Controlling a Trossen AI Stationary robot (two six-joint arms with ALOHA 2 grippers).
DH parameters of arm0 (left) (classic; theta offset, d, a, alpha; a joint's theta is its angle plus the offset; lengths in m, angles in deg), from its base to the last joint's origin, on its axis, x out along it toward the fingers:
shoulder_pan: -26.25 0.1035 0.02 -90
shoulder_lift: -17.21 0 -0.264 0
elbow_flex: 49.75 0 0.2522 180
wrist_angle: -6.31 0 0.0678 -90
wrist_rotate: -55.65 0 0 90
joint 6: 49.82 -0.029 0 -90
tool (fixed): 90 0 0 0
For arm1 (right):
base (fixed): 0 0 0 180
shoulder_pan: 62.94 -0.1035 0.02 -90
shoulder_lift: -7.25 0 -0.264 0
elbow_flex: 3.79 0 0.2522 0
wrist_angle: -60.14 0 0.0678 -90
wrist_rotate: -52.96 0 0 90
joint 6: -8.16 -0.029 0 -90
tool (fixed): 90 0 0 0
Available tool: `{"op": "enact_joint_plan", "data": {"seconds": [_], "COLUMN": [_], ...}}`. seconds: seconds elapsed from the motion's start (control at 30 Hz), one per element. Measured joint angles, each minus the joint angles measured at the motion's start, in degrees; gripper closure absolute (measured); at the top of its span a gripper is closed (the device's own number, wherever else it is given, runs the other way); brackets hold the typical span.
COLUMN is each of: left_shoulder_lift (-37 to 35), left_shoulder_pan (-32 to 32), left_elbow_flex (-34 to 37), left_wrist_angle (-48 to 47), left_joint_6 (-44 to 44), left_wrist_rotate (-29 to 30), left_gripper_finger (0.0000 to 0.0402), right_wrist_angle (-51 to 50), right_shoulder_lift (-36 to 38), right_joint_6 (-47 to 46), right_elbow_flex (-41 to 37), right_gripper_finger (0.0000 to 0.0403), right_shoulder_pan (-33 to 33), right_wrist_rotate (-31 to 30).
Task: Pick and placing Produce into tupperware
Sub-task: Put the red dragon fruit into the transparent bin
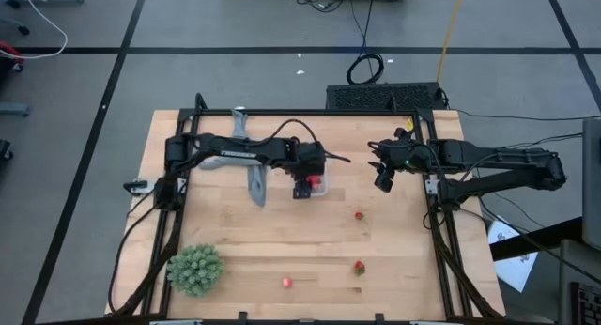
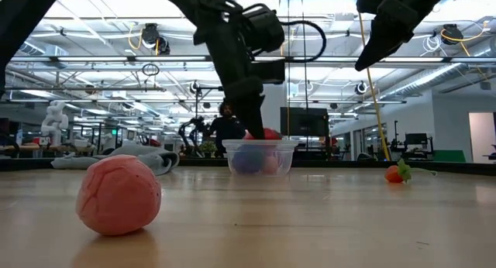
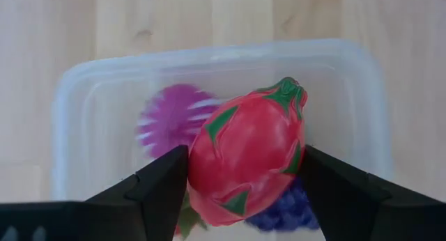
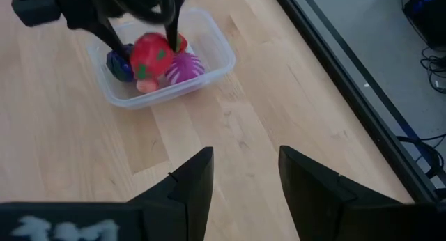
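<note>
left gripper [image 3: 244, 192]: directly above the container [image 3: 83, 109], fingers [image 3: 157, 189] clamped on either side of the red-pink fruit with green scales [image 3: 247, 161]
why so: fruit held over the open tub, low enough to drop straight in rather than bounce out
container contents: magenta spiky fruit [image 3: 171, 119] and dark blue-purple fruit [image 3: 293, 213] already inside, under and beside the held one
container position: mid-table, just beside the grey cloth [image 1: 255, 179]
right gripper [image 4: 244, 175]: parked in the air toward the right edge of the table [image 1: 413, 269], facing the tub, fingers partly apart, nothing between them
why so: likely kept clear so both arms don't crowd the tub
loose produce: small red berries [image 1: 359, 215] [image 1: 359, 267] on bare wood, well apart from the tub; pink round fruit [image 2: 118, 194] near the front edge
green spiky ball [image 1: 195, 269]: front left, not part of the job
stage, judged: placing, release not yet done
risk: tub filling up, fruit may sit proud on the others and roll
</note>
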Motion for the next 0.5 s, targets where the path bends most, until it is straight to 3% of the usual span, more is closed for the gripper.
{"op": "enact_joint_plan", "data": {"seconds": [0.5], "left_shoulder_lift": [0.55], "left_shoulder_pan": [0.31], "left_elbow_flex": [0.0], "left_wrist_angle": [0.78], "left_joint_6": [0.38], "left_wrist_rotate": [-2.21], "left_gripper_finger": [0.0126], "right_wrist_angle": [0.02], "right_shoulder_lift": [0.0], "right_joint_6": [0.13], "right_elbow_flex": [0.0], "right_gripper_finger": [0.0248], "right_shoulder_pan": [0.01], "right_wrist_rotate": [0.0]}}
